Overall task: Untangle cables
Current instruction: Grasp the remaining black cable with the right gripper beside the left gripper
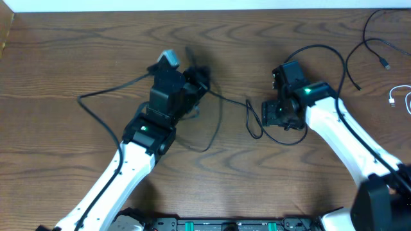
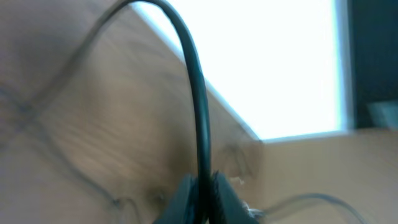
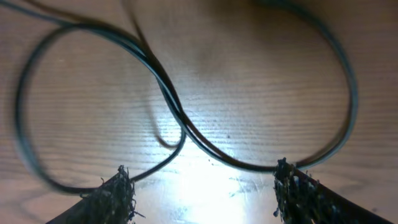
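Note:
A thin black cable runs in loops across the middle of the wooden table. My left gripper is shut on this black cable, which arches up from between its fingers. My right gripper is open and points down at the table, close above the cable's small loop. In the right wrist view the cable crosses itself between the spread fingertips, and nothing is gripped. Another black cable and a white cable lie apart at the far right.
The wooden table has a white edge along the back. The left arm's own cable loops out to the left of the arm. The arms' bases sit at the front edge.

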`<state>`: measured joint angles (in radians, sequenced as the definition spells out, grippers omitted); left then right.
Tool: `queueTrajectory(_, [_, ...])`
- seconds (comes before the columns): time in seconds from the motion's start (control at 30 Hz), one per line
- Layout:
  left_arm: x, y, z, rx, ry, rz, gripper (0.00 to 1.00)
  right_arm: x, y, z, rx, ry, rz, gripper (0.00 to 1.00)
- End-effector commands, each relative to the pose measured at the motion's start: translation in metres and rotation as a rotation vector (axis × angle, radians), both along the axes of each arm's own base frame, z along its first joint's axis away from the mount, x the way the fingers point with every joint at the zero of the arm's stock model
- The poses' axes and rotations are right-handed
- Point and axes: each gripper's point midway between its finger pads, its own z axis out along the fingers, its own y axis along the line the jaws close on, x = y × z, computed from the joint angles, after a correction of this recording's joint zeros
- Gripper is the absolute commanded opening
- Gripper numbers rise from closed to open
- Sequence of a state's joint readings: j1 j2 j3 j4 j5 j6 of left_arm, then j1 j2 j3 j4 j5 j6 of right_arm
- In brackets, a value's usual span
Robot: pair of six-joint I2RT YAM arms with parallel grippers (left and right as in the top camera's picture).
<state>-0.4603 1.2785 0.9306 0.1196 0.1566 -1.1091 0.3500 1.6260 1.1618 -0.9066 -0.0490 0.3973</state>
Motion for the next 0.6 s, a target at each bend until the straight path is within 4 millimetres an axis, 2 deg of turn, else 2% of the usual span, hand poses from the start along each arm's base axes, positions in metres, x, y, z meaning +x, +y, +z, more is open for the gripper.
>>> queueTrajectory(0.0, [-0.011,-0.043,0.03,-0.146,-0.068,-0.238,0.08,-0.004,0.006,-0.014,0.029,0.059,0.0,0.72])
queueTrajectory(0.1, [-0.016,-0.062,0.052,-0.207,-0.174,-0.366,0.08,-0.007,0.012,-0.022,0.052,0.097,0.005,0.75])
queueTrajectory(0.13, [-0.017,-0.066,0.055,-0.216,-0.192,-0.396,0.08,-0.007,0.012,-0.024,0.054,0.102,0.005,0.76])
queueTrajectory(0.2, [-0.017,-0.069,0.047,-0.212,-0.171,-0.409,0.08,-0.007,0.012,-0.025,0.052,0.104,0.004,0.79])
queueTrajectory(0.37, [-0.014,-0.07,0.007,-0.168,-0.031,-0.399,0.5,-0.005,0.007,-0.025,0.052,0.106,-0.012,0.86])
queueTrajectory(0.57, [-0.005,-0.06,-0.037,-0.048,0.06,-0.333,0.85,-0.008,0.001,-0.025,0.074,0.136,-0.042,0.92])
